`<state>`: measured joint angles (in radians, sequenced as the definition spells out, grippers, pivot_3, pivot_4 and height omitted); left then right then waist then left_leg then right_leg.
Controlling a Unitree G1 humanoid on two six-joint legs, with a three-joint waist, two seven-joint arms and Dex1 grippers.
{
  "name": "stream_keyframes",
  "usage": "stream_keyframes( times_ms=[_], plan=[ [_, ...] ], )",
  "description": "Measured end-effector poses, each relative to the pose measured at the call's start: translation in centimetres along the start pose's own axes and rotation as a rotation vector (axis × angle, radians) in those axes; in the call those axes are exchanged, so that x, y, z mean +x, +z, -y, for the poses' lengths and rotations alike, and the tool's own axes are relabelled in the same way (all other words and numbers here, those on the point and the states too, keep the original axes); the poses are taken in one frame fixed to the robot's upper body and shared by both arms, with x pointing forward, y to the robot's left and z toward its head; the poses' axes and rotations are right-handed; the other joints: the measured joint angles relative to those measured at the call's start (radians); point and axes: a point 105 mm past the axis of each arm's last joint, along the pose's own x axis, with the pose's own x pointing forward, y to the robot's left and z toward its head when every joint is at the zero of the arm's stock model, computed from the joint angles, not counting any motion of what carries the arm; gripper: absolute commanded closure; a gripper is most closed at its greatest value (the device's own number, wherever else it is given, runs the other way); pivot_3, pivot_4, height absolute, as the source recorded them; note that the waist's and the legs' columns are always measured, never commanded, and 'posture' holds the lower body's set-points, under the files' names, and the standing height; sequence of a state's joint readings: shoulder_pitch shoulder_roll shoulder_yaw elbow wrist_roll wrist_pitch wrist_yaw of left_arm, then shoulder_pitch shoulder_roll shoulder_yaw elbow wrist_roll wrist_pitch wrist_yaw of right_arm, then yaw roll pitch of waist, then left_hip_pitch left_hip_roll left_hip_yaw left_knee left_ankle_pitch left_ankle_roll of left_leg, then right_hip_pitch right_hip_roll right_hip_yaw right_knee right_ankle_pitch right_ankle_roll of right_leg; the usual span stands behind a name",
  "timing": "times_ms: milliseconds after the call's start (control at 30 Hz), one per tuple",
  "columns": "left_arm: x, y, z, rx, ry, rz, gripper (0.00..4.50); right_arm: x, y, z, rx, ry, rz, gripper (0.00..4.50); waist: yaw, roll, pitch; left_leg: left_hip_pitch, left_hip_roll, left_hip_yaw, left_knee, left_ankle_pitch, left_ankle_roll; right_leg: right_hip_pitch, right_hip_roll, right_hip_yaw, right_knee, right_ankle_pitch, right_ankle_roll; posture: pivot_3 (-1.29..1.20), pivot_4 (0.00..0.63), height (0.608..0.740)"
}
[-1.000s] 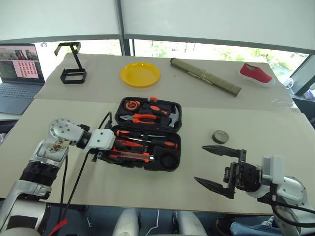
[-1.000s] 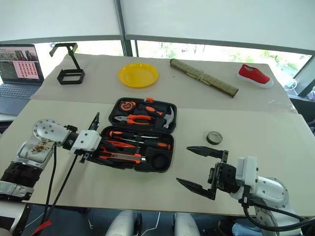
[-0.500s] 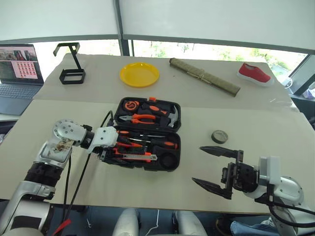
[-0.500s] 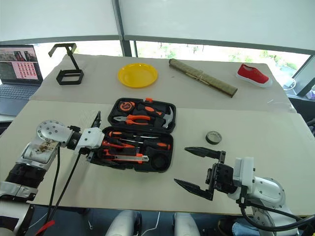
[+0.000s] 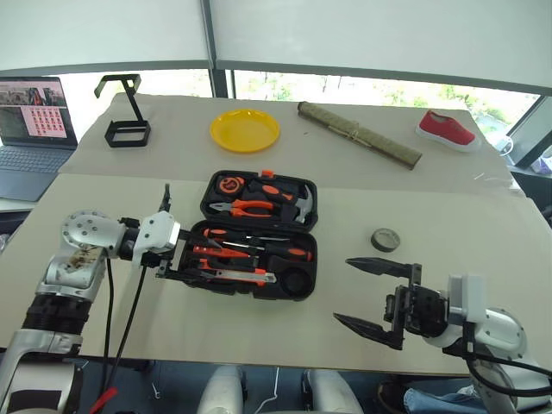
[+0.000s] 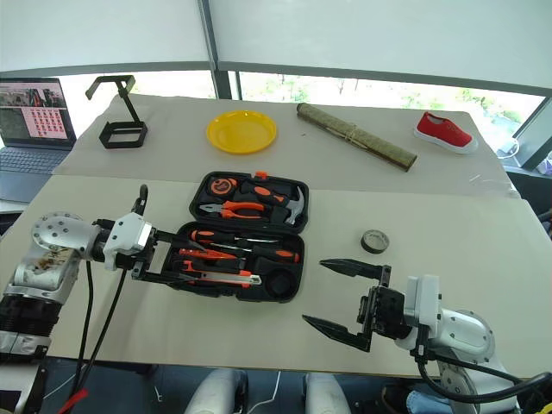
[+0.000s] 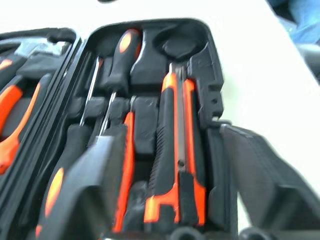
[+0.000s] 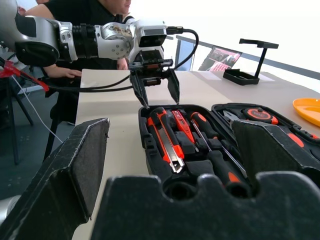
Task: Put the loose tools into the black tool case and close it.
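Still held low over the tray's left end, the left gripper is now seen with its two black fingers parted and nothing between them, near where it was a second ago. The beige table is taken first as the largest thing: wide bare surface is left along the case's left and front edges. The black hinged plastic tool case lies open and flat near the table's middle, and both black-and-orange screwdrivers and the orange-black utility knife are seated in its near tray. That position suggests the left-side loading is not finished. The right gripper is held wide and empty, low over the table's front edge, right of the case. The small round grey roll is left loose on the table, well apart from the case, just beyond the right gripper; it is probably next, before the lid is shut.
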<state>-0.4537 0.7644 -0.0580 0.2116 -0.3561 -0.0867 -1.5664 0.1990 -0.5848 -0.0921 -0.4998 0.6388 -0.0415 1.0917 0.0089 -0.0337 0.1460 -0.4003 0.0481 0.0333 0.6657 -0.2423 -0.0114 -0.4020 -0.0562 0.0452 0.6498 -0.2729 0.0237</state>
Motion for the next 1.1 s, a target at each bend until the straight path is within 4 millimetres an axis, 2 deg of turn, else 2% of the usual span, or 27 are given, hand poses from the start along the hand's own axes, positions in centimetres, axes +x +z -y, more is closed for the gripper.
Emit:
stream_keyframes(
  times_ms=[167,367,567,767,1000,1100],
  plan=[
    [1.1,-1.1,0.6,0.010,0.001,0.023,4.48,0.2,0.1,0.2,-0.009,0.002,0.002,0.00,-0.003,0.000,0.000,0.000,0.000,0.000,0.001,0.000,0.000,0.000,0.001,0.000,0.001,0.000,0.000,0.00,0.150,0.740],
    [1.9,-3.1,0.2,-0.012,0.069,0.000,4.48,0.1,-0.1,0.0,0.003,-0.004,-0.004,0.00,0.001,0.000,0.000,0.000,0.000,0.000,0.002,0.000,0.000,0.000,0.000,0.000,0.001,0.000,0.000,0.00,0.150,0.740],
    [2.2,-3.6,0.1,0.015,0.072,-0.001,4.48,0.2,0.1,0.1,0.001,-0.017,-0.003,0.00,0.001,0.000,0.000,0.002,0.000,0.000,0.004,0.000,0.000,0.002,0.000,0.000,0.005,0.000,0.000,0.00,0.150,0.740],
    [2.5,-5.1,0.0,-0.030,0.065,-0.071,4.48,0.1,0.0,0.1,0.001,-0.025,-0.006,0.00,-0.001,0.001,-0.003,0.015,0.000,0.000,0.003,0.000,0.000,0.015,0.000,0.000,0.003,-0.001,0.000,0.00,0.150,0.740],
    [3.1,-5.9,0.3,-0.133,0.047,-0.100,4.48,0.1,0.0,0.1,0.002,-0.030,-0.008,0.00,-0.003,0.018,-0.020,0.019,0.000,0.001,0.003,0.000,0.000,0.018,0.000,0.001,0.004,-0.001,0.001,0.00,0.150,0.740],
    [3.0,-5.7,0.4,-0.156,0.098,-0.023,4.48,-0.1,0.0,0.2,0.002,-0.047,-0.012,0.00,-0.003,0.020,-0.022,0.017,0.000,0.001,0.003,0.000,0.000,0.016,0.000,0.002,0.004,-0.001,0.001,0.00,0.150,0.740]
  ],
)
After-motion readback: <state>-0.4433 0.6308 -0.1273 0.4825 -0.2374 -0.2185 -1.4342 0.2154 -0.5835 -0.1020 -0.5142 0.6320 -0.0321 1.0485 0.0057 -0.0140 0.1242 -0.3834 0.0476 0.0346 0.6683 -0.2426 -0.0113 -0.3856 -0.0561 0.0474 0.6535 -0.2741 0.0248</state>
